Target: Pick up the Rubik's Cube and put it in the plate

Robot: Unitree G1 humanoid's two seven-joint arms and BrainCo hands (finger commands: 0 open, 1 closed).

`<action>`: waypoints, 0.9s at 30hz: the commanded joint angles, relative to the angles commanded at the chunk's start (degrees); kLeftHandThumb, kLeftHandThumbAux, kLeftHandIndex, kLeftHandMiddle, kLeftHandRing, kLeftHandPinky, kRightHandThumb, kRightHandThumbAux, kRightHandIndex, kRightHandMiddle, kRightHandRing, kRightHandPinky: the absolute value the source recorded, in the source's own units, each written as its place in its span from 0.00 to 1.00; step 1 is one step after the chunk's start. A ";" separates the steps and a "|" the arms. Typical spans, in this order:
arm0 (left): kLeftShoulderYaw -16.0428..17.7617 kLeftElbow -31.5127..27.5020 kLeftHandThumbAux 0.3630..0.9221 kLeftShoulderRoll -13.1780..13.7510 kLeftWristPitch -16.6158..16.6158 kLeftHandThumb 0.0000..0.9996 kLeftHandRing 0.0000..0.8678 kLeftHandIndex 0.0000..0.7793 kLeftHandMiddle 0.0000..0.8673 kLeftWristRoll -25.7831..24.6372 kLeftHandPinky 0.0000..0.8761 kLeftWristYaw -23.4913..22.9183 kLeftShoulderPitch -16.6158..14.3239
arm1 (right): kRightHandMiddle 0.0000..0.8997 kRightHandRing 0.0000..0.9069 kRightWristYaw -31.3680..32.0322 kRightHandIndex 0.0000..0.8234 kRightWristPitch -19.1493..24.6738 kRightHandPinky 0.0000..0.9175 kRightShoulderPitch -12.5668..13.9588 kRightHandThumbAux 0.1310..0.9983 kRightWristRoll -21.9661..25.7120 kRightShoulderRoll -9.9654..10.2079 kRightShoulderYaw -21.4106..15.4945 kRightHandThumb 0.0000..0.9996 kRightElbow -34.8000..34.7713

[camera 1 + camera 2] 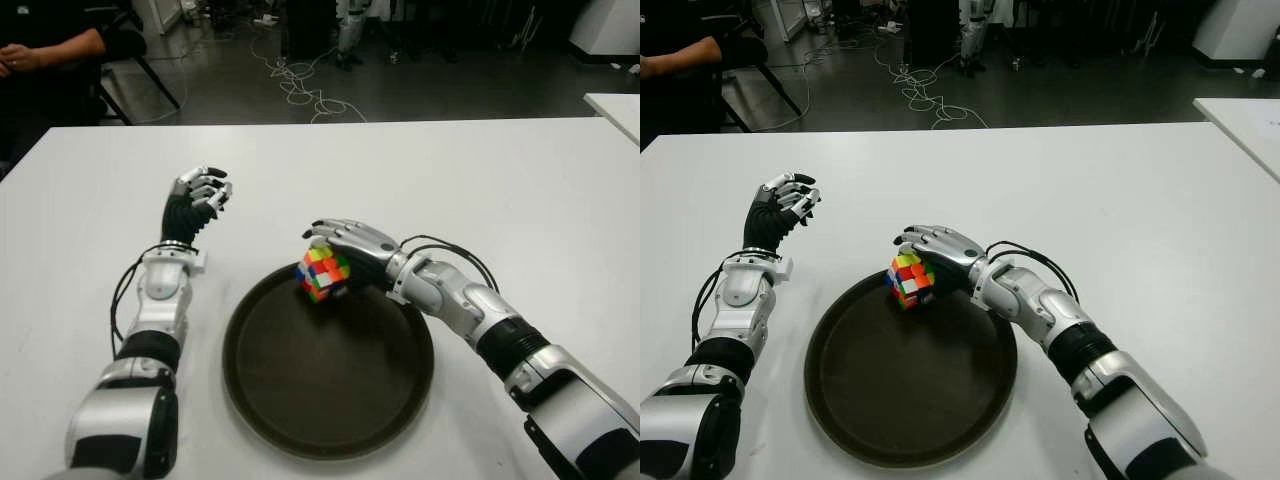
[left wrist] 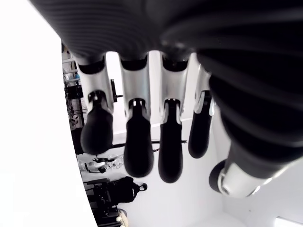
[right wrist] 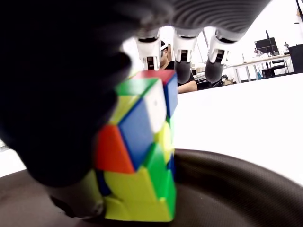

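I am working the placing step: my right robot hand (image 1: 345, 243) is grasping the Rubik's Cube (image 1: 322, 272) from the right side, fingers curled over its top, and holding it just inside the plate (image 1: 330, 400) at about the 12 o'clock part of the rim. In the right wrist view the cube's lower edge appears to be touching the plate's dark floor, though I cannot tell whether it is fully seated. I judge the next move calls for loosening the fingers and lifting the hand straight up so the cube does not tip or roll. My left robot hand (image 1: 203, 192) is idling at roughly 10 o'clock from the plate, fingers loosely curled and holding nothing. The white worktop (image 1: 500, 180) is carrying the plate; beyond it I am seeing a dark floor with loose cables (image 1: 300, 85) and a seated person's arm (image 1: 50, 50).
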 joint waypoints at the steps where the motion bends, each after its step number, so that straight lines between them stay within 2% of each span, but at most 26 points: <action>1: 0.00 0.00 0.56 0.00 0.02 0.84 0.75 0.51 0.64 0.05 0.78 0.13 0.00 | 0.06 0.04 0.02 0.07 0.02 0.07 -0.04 0.83 -0.04 -0.02 0.03 0.10 0.03; 18: 0.52 0.47 0.56 -0.31 0.41 0.84 0.75 0.50 0.65 -0.86 0.80 -0.29 -0.35 | 0.06 0.05 -0.75 0.07 -1.01 0.08 0.05 0.84 0.30 -0.32 -0.07 0.09 -0.43; 27: 0.05 0.37 0.56 -0.07 0.24 0.84 0.76 0.51 0.64 -0.24 0.79 -0.06 -0.34 | 0.04 0.04 -0.39 0.04 -4.42 0.06 0.58 0.82 1.66 -0.84 -0.56 0.06 -1.20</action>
